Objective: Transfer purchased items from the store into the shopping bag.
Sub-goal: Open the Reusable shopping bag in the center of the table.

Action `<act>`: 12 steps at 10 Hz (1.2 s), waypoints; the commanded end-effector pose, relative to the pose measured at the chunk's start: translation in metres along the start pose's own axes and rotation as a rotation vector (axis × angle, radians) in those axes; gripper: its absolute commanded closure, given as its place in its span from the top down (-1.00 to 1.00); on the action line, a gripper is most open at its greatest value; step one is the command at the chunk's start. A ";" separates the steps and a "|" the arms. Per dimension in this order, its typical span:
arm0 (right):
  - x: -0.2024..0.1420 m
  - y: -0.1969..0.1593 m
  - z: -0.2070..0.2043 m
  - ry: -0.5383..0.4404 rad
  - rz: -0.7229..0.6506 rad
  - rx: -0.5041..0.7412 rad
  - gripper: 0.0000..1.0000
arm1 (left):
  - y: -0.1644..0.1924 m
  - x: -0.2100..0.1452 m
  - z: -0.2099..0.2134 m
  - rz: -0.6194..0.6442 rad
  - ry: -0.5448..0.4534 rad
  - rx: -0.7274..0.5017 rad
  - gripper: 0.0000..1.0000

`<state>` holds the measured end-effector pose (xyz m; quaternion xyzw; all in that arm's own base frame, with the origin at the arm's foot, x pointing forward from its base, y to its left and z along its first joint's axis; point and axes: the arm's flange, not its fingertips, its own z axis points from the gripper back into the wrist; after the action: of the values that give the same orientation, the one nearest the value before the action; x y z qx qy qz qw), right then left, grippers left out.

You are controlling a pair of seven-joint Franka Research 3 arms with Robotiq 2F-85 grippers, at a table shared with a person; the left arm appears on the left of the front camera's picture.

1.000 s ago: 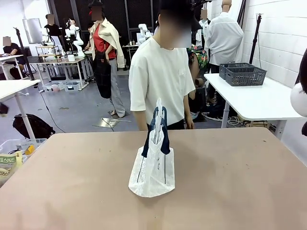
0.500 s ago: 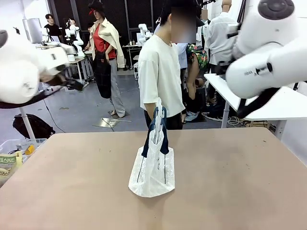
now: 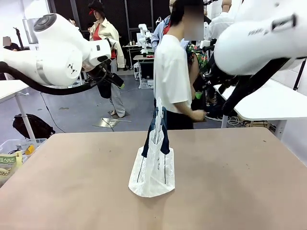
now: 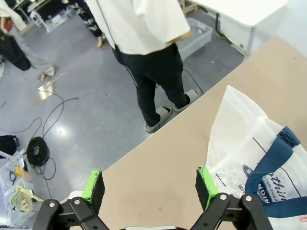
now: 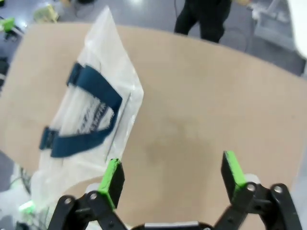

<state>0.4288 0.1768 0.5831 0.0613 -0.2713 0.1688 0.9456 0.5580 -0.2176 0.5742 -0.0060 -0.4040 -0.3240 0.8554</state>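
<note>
Standing upright in the middle of the table (image 3: 240, 182), the shopping bag (image 3: 152, 165) has both arms raised above it, the left gripper (image 4: 148, 184) at ten o'clock and the right gripper (image 5: 172, 176) at two o'clock, fingers spread wide and empty, with the person (image 3: 171, 72) at twelve.

Shopping bag (image 3: 152, 165) on tan table (image 3: 240, 182)

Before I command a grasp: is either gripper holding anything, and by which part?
Nothing is held. Left gripper and right gripper are open and empty; the shopping bag stands free on the table.
</note>
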 end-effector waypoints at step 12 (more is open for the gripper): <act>-0.011 0.093 -0.030 0.178 -0.060 0.126 1.00 | -0.117 0.077 -0.054 -0.113 0.164 -0.202 1.00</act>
<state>0.4019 0.2634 0.5560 0.0961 -0.1849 0.1731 0.9626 0.5478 -0.3613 0.5557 -0.0573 -0.3080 -0.4066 0.8582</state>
